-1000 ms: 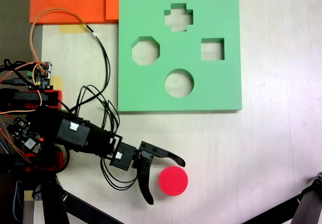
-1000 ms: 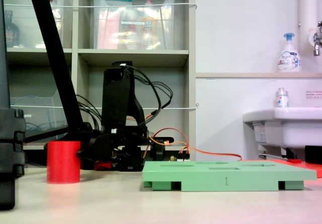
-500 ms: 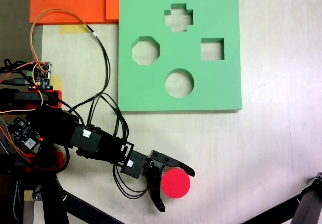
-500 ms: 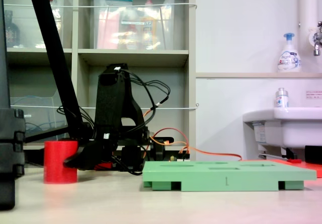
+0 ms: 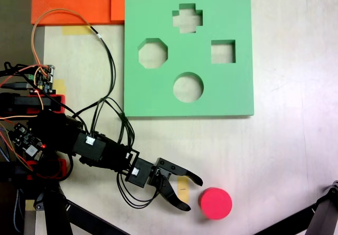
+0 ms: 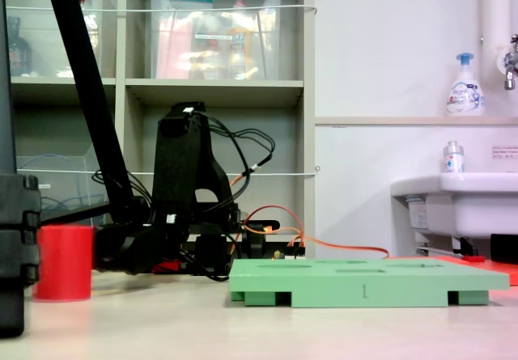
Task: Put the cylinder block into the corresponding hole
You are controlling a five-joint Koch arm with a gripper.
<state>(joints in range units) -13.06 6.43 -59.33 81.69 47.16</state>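
The red cylinder (image 5: 215,203) stands free at lower right of the tabletop (image 5: 285,156), having slipped away from the pincer (image 5: 193,195), whose jaws gape empty; the round hole (image 5: 188,87) waits, so the grasp must be retried.

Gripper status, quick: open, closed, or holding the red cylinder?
Gripper: open and empty. The cylinder block stands upright on the table, clear of both fingertips, to their right in the top-down fixed view.
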